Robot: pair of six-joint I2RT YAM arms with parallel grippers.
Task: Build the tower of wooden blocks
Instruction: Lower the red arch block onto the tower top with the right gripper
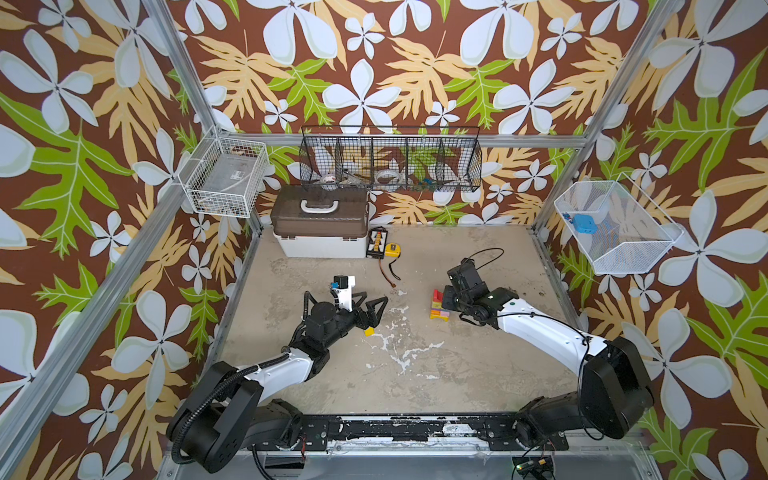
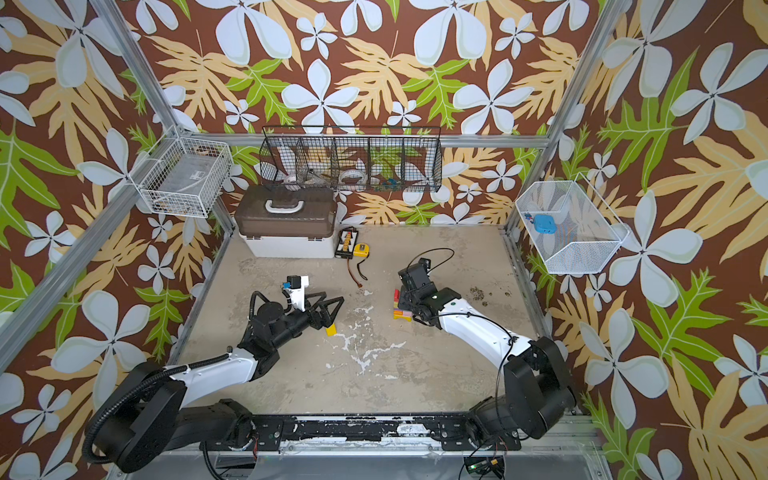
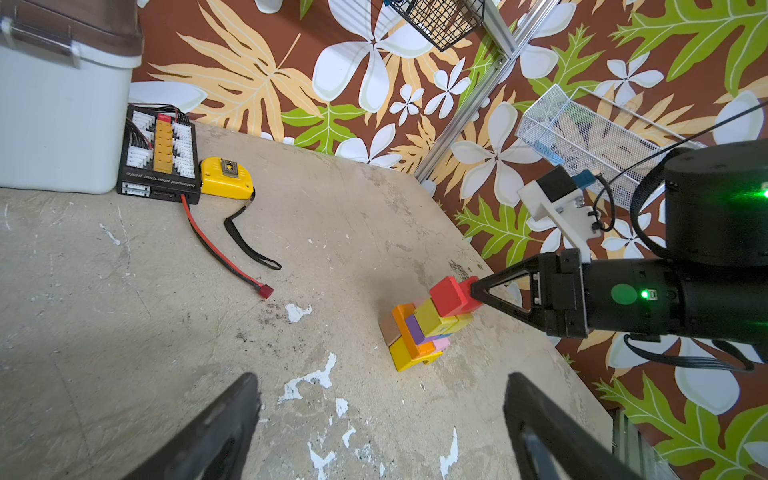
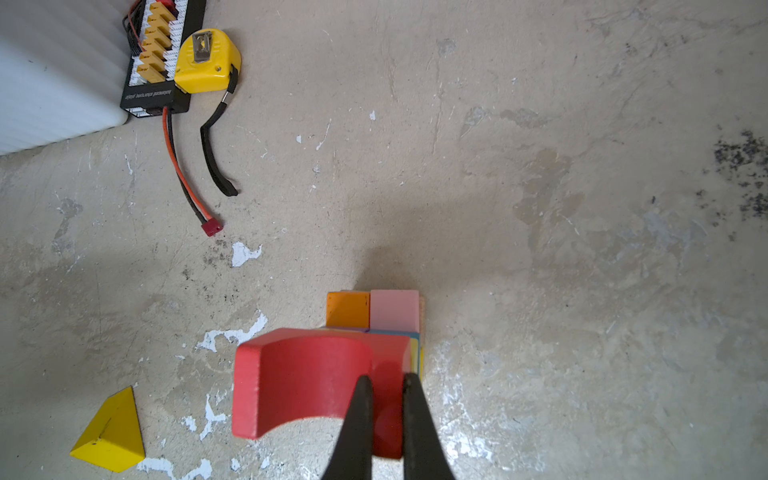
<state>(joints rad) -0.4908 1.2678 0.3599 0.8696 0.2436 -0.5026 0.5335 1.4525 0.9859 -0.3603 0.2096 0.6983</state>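
The right claw [image 4: 387,380] is clenched on one leg of the red arch block [image 4: 303,382], which seems to rest on top of the tower [image 3: 419,328]. The tower stands on the counter [image 1: 415,365] a little right of its middle. The left claw [image 3: 382,378] is spread wide and holds nothing, just beside a yellow pointed block [image 1: 368,331] a little left of the counter's middle.

A robot test cell in a lab: silver aluminium frame posts [image 1: 187,70] hold walls of brown flower-printed sheeting [image 1: 374,62]. Two black-and-white robot arms [image 1: 286,365] are mounted on a black base rail [image 1: 395,429], and white wire baskets [image 1: 226,178] hang on the walls above a scuffed, paint-flecked beige tabletop [image 1: 457,374].
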